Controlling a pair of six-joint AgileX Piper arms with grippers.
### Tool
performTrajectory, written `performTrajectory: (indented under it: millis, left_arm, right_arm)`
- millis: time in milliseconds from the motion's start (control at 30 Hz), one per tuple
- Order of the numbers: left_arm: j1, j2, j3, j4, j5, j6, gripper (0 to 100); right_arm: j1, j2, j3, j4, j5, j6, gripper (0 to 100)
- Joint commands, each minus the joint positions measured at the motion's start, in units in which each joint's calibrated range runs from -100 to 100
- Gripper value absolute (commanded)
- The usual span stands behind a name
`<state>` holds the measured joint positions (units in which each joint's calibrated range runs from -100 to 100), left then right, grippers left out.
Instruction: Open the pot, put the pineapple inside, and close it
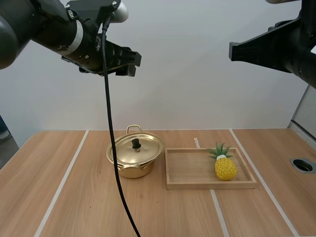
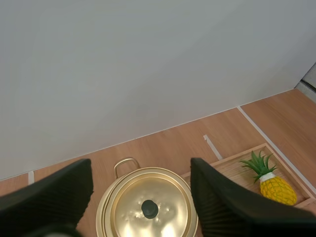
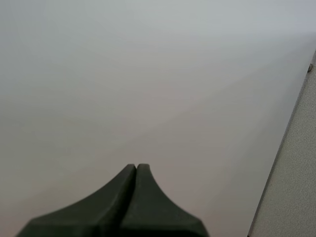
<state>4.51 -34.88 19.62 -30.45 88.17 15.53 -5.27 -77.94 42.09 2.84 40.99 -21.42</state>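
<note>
- The lid (image 1: pixel 148 149) comes first. It's thin gold metal, so I'd guess light, stiff and pretty slick. The little black knob (image 1: pixel 136 143) dead centre is the only sane place to pinch it.
- The pot (image 1: pixel 129 170) is shiny, brass-coloured and shallow. It's closed, with a loop handle at 12 o'clock, and sits mid-table (image 1: pixel 74 197).
- The pineapple (image 1: pixel 225 168) looks like a small toy, with a bumpy yellow body and a green crown pointing roughly 11 o'clock. It's probably light and firm. I'd grab across the yellow body, not the leaves, which look flimsy.
- It's lying in the wooden tray (image 1: pixel 197 185), toward the right end, at 3 o'clock from the pot. The tray is just beside the pot.
- The left gripper (image 2: pixel 140 165) hangs high over the pot, jaws spread wide, knob lined up between them.
- The right gripper (image 3: pixel 136 170) is up in the air on the tray's side, fingers pressed together on nothing.
</note>
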Motion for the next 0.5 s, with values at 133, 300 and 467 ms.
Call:
performTrajectory:
  millis: [133, 300, 467]
  left_arm:
    - [-0.09, -0.1, -0.6, -1.6, 0.5, 1.0, 100]
    - [-0.09, 3.0, -0.6, -2.0, 2.2, 3.6, 100]
    - [-0.09, 8.5, -0.6, -2.3, 8.6, 3.7, 100]
  right_arm:
    - [-0.2, -0.1, -0.3, -0.1, 0.7, 0.2, 0]
    - [-0.2, -0.1, -0.3, -0.1, 1.5, 0.2, 0]
    - [-0.2, -0.1, -0.3, -0.1, 4.0, 0.2, 0]
